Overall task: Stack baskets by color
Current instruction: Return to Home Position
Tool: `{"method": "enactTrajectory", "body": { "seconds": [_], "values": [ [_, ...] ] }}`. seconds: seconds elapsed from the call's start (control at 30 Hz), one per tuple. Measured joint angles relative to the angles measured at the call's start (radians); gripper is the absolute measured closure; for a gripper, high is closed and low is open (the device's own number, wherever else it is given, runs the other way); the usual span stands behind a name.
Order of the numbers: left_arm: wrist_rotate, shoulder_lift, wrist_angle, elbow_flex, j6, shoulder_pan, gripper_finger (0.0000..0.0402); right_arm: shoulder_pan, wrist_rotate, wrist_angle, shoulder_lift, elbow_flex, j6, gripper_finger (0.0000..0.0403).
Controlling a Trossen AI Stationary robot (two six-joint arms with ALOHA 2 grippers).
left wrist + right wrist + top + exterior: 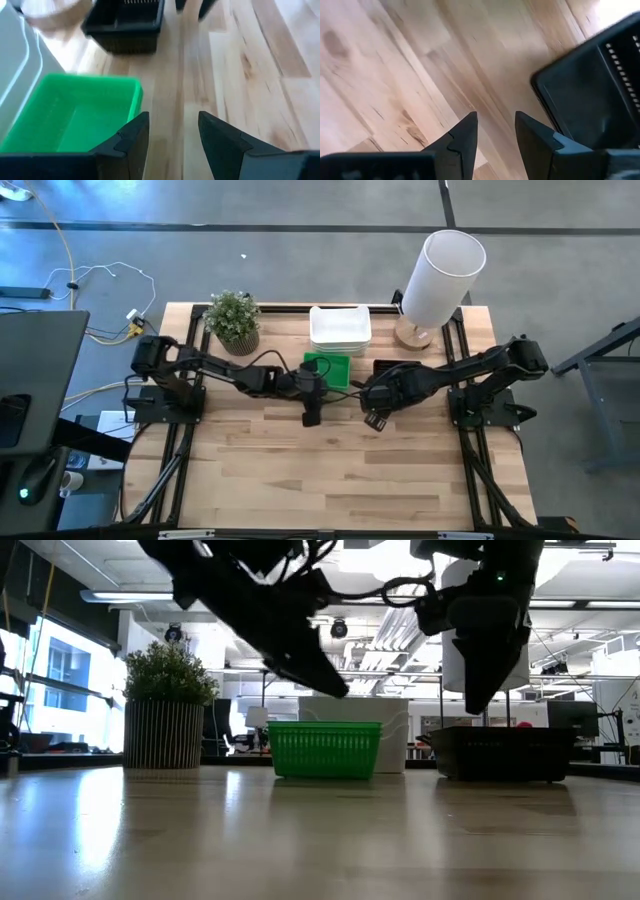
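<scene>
A stack of white baskets (pixel 340 328) stands at the table's far middle. Just in front of it, a green basket (pixel 330 366) rests on its bottom. A black basket (pixel 505 753) stands on the table to the green one's right, partly under my right arm in the high view. My left gripper (pixel 172 127) hovers open above the wood beside the green basket's (pixel 75 117) near side, with nothing between its fingers. My right gripper (pixel 495 127) is open too and points steeply down over bare wood, next to the black basket (pixel 600 95).
A potted plant (pixel 233 320) stands at the far left. A tall white cylinder (pixel 440 275) on a wooden foot stands at the far right. The near half of the wooden table (pixel 330 470) is bare. My two grippers (pixel 325 392) (pixel 374 418) are close together mid-table.
</scene>
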Motion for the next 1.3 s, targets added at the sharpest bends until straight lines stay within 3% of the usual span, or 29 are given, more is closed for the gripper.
{"method": "enactTrajectory", "body": {
  "seconds": [0.2,0.37,0.63,0.8,1.3],
  "values": [
    [0.040,-0.131,-0.139,-0.004,0.029,0.011,0.0245,0.000,-0.017,0.020,0.000,0.051,-0.111,0.0284],
    [0.084,-0.243,-0.216,-0.003,0.054,0.037,0.0245,-0.003,0.066,0.059,-0.010,0.114,-0.324,0.0284],
    [0.138,-0.458,-0.274,-0.095,0.026,0.056,0.0245,-0.016,0.137,0.129,-0.157,0.128,-0.552,0.0284],
    [0.138,-0.605,-0.241,-0.201,-0.005,0.060,0.0245,-0.016,0.165,0.190,-0.295,0.021,-0.561,0.0284],
    [0.137,-1.037,-0.108,-0.574,-0.119,0.058,0.0245,-0.014,0.154,0.613,-0.740,-0.505,-0.514,0.0284]
  ]
}}
